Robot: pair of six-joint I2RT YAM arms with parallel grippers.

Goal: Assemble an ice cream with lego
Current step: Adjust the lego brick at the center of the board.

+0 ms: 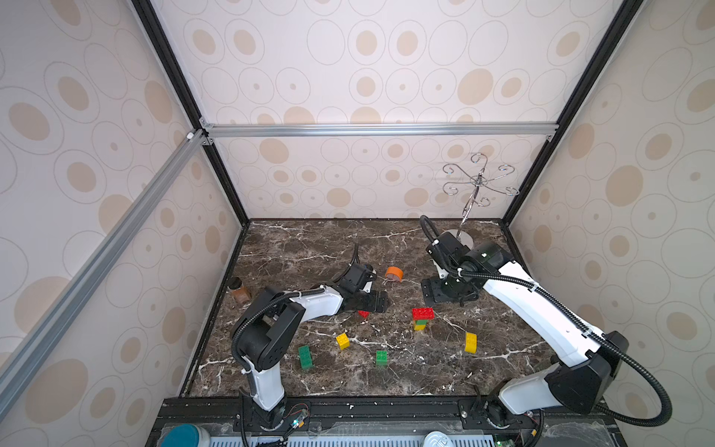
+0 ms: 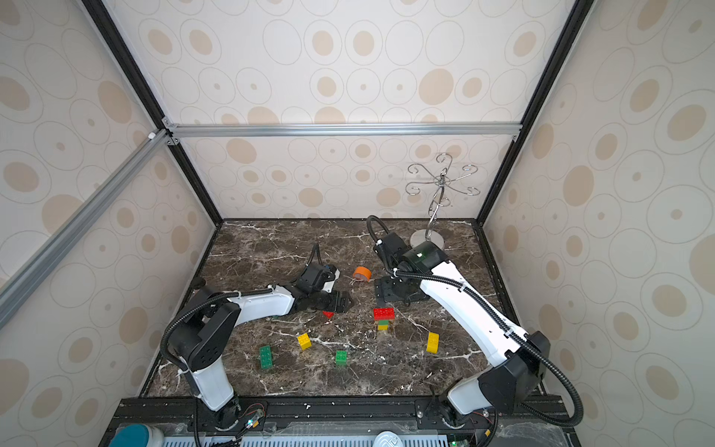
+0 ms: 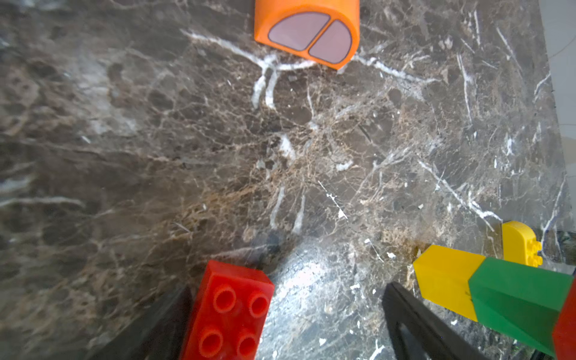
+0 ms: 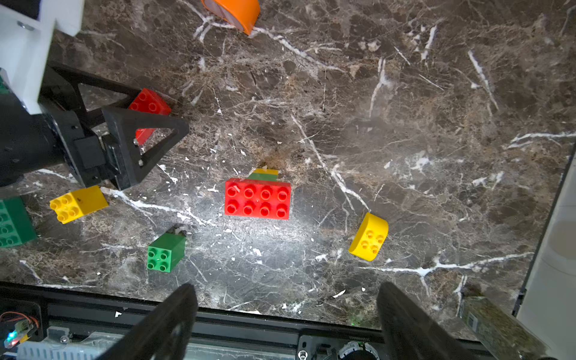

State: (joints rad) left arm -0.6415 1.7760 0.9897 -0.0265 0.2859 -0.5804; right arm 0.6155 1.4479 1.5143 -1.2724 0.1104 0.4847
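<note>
A three-brick stack [image 1: 422, 319] (yellow, green, red on top) is stood on the table [image 1: 309, 247]. The left hand [image 3: 288, 288] is spread open around a small red brick [image 3: 230, 311], ungripped. The right hand [image 4: 286, 286] is held open, empty. The orange dome [image 1: 394, 273] and yellow dome [image 1: 471, 342] are left loose: scoops judged outstanding.

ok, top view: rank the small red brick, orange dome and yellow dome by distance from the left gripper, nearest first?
From the left gripper:
1. small red brick, at the open jaws, partly hidden beneath them.
2. orange dome, a little beyond, toward the back wall.
3. yellow dome, far over on the right arm's side.
</note>
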